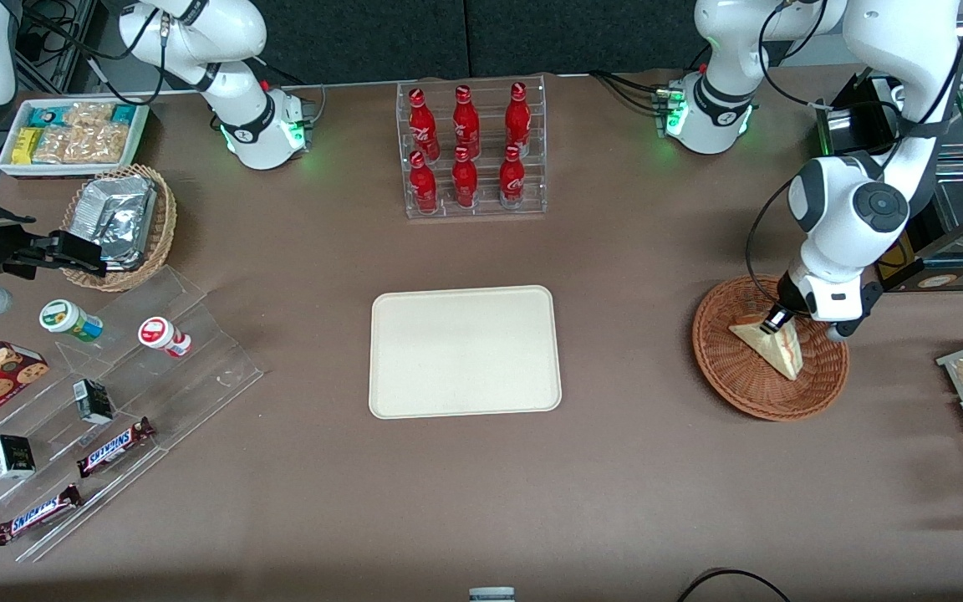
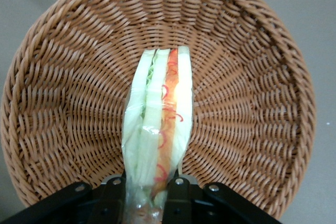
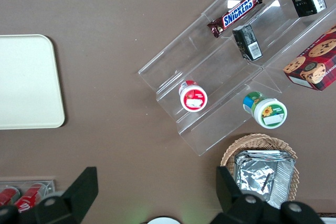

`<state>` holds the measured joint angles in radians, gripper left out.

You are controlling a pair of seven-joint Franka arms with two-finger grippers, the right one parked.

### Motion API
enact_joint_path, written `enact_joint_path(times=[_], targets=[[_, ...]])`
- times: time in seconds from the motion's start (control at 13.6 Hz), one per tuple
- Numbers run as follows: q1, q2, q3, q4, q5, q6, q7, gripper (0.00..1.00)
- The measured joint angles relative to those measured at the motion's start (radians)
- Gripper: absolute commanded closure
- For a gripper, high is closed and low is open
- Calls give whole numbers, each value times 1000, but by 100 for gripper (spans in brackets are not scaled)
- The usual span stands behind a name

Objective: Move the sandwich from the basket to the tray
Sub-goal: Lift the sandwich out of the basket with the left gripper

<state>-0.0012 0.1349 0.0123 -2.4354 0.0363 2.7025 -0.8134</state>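
- The sandwich (image 2: 157, 129) is still in the round wicker basket (image 2: 63, 103), standing on its edge.
- The gripper (image 2: 147, 195) is down in the basket, and its fingers (image 2: 176, 198) are pressed on both sides of the sandwich's wrapped end.
- The sandwich is not seen to be lifted yet.
- The cream tray (image 1: 465, 351) is bare, well apart from the basket on the brown surface (image 1: 632, 468).
- Lifting, carrying and setting down are judged to be left.

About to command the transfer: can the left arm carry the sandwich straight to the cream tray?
Probably yes. The left gripper is shut on the sandwich in the basket, and the tray is bare, with open tablecloth between them.
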Motion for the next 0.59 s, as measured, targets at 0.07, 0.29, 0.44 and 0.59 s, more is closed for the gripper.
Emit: enact_joint_path(times=[0.07, 0.29, 0.44, 0.59], targets=[[-1, -11, -1, 5, 2, -5, 1, 75], [-7, -75, -12, 56, 26, -163, 5, 75], [-9, -124, -41, 148, 42, -364, 15, 75], [-11, -152, -94, 274, 43, -567, 19, 75]])
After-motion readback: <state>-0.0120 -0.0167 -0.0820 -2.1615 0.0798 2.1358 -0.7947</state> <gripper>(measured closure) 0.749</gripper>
